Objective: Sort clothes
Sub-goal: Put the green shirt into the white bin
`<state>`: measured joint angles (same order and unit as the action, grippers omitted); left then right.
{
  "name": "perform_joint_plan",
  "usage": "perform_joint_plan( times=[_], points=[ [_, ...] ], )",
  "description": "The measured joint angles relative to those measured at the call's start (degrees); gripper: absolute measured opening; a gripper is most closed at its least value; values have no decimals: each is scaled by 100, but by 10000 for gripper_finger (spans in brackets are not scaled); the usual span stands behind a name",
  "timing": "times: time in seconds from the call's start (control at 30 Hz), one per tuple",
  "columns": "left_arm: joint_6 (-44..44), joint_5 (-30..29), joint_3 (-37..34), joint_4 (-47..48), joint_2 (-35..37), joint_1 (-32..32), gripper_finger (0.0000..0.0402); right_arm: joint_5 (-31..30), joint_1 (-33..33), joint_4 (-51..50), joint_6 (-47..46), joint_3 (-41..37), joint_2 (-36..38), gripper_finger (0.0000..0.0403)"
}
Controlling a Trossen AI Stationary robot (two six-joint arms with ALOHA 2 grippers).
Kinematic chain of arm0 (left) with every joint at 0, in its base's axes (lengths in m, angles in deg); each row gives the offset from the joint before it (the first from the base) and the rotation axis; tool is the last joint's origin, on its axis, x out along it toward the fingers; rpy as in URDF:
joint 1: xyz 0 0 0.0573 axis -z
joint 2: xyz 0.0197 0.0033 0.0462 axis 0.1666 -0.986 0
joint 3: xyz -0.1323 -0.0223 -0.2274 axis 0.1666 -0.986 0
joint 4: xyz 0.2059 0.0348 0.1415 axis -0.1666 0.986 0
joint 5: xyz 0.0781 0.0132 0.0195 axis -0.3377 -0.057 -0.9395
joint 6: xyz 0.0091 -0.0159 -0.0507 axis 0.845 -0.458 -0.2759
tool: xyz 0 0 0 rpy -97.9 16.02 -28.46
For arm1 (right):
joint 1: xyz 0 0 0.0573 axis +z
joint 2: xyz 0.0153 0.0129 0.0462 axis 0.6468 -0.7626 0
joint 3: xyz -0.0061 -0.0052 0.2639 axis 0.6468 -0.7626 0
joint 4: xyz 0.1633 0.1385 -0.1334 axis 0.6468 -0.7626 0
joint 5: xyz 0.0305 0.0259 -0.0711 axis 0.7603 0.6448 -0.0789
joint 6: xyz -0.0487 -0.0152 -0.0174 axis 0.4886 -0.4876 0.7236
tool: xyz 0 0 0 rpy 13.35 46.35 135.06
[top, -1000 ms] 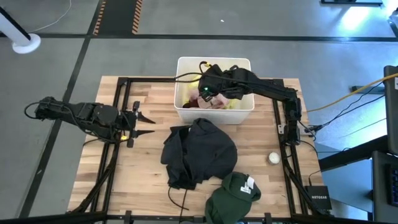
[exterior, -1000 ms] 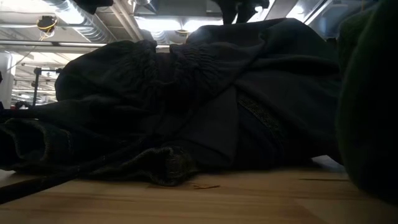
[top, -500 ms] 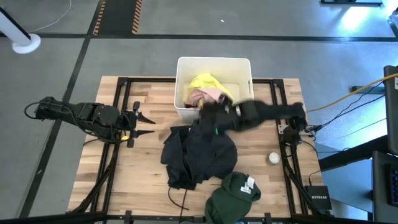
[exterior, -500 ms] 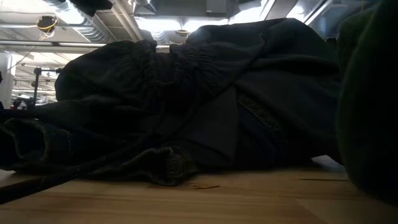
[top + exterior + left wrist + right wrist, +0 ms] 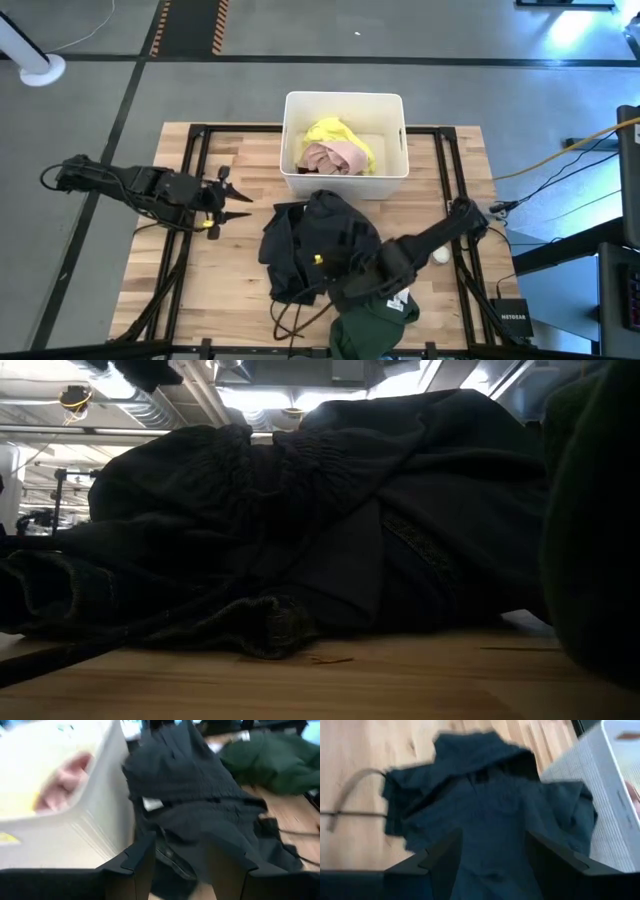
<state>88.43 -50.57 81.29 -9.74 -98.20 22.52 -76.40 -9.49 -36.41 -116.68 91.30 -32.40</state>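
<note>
Now your right gripper (image 5: 345, 285) hangs released well above the black garment (image 5: 320, 245), green garment (image 5: 372, 318) beside it, while your left gripper (image 5: 243, 200) waits unclenched.

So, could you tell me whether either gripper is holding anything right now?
Neither. The right gripper is open above the black garment; the left gripper is open too, beside it.
</note>
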Motion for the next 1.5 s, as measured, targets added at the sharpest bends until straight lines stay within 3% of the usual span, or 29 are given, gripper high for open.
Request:
perform_joint_plan(
  times=[0.1,0.43,0.57,0.7,0.83,1.0,1.17,1.5],
  points=[
    [-120,227,-1,311,-163,0,153,-8,-10,-466,-250,0,-106,234],
    [-61,252,-1,329,-672,-98,153,-211,-180,-475,-80,-179,-112,234],
    [-61,252,-1,364,-764,-212,153,539,-235,-475,-538,-177,-110,234],
    [-69,252,-1,474,-778,-297,153,1620,-45,-448,-1616,-179,-110,234],
    [-88,254,-1,526,-783,-328,153,1964,417,-265,-2680,-226,-110,234],
    [-115,252,-1,522,-783,-328,153,2010,1071,59,-3653,-679,-110,234],
    [-32,251,-1,383,-783,-328,153,2010,1498,431,-3981,-1446,-112,234],
    [220,252,-1,266,-782,-328,153,2303,1439,1488,-3955,-2917,-112,234]
  ],
)
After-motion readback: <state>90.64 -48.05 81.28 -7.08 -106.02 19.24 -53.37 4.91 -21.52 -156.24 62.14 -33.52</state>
